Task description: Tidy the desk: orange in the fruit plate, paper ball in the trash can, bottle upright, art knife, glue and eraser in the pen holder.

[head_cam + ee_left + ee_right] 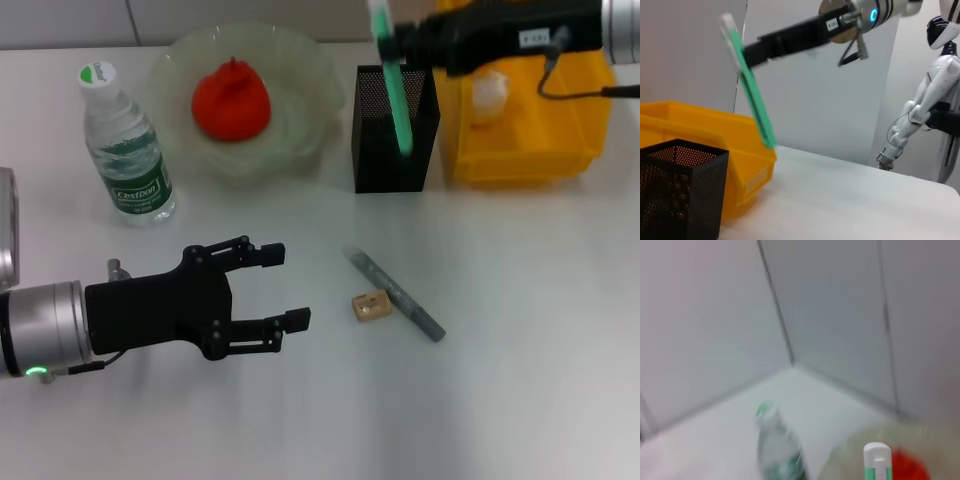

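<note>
From the head view, your right tool [392, 40] pinches a green art knife [396, 90] in the air near the pen holder [393, 135]; your left tool [283, 287] hovers spread above the surface [520, 330] near the eraser [371, 304]. Left wrist view: knife tip to the right of the holder, beside the trash can [695, 130]. Right wrist view: the bottle [776, 450] stands upright.

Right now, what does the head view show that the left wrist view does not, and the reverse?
Of the two, only the head view shows the orange in the fruit plate, the upright bottle, the eraser, the grey stick, the paper ball, and the left gripper with open jaws. Only the left wrist view shows a white humanoid robot standing beyond the table. Both show the pen holder, the trash can and the green art knife held by the right gripper.
</note>
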Available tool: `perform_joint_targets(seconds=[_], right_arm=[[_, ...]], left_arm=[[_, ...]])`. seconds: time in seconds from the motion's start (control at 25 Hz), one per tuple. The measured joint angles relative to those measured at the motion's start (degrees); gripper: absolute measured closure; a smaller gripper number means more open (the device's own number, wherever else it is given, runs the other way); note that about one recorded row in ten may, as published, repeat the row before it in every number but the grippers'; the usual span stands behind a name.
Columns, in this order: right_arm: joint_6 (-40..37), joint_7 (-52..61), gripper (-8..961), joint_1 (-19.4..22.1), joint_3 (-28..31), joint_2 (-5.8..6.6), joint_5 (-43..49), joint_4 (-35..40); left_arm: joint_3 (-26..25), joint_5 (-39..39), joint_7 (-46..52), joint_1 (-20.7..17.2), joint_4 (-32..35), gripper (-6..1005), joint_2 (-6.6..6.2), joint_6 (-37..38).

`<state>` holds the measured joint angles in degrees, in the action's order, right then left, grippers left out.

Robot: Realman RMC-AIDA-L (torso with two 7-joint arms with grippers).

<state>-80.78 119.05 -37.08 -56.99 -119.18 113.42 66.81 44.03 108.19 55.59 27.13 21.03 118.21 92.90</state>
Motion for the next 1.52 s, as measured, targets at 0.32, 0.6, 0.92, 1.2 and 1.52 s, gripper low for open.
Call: perform_joint_targets(seconds=[0.32,0.6,0.92,1.2,1.52], right_arm=[[11.0,-26.12,735,1.12,0.3,0.0,-18.78,-16.25],[17.68,-38.8,725,-0.73,-0.18,0.0,-26.04,-26.79],[20.84,-40.76,714,-1.19,-0.14,-0.08,-26.34,-30.46],[21.1,-40.75,704,-1.07,0.26,-0.06,-26.58,-32.05],[20.18,-40.01,554,-0.25,0.37,-0.1,-28.4,-31.78]], left_arm=[[-0.14,-0.29,-0.26,-0.07,0.07,170,0.03,-0.1],[-0.1,-0.33,-0.29,0.34,-0.05,170,0.09,-0.46],[-0.3,-0.35,-0.38,0.17,-0.16,170,0.09,-0.67],[-0.04,-0.36,-0.4,0.19,-0.2,170,0.18,-0.71],[0.0,-0.3,-0.4,0.25,-0.2,170,0.18,-0.71]])
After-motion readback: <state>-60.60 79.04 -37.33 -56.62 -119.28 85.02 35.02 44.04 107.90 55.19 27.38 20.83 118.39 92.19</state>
